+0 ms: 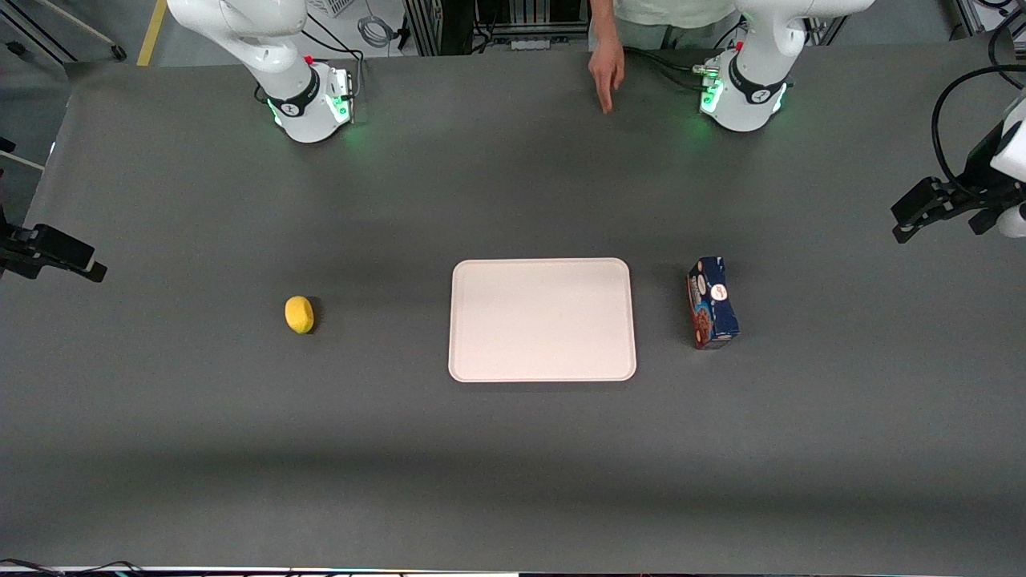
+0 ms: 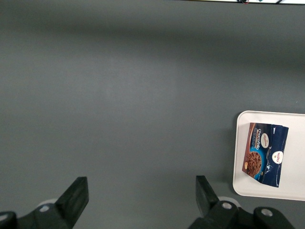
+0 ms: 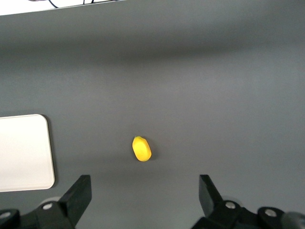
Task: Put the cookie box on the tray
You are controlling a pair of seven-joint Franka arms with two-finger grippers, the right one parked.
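Approach comes first — the gripper (image 1: 922, 215), fingers spread and empty, hangs high toward the working arm's end of the table. Cookie box (image 1: 712, 302) stands just beside the tray (image 1: 542, 319), not on it; best pinched across its narrow sides.

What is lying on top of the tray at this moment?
Nothing shows on the tray; its whole surface is uncovered. The cookie box stands beside it on the table, toward the working arm's end. The open gripper hangs above bare table.
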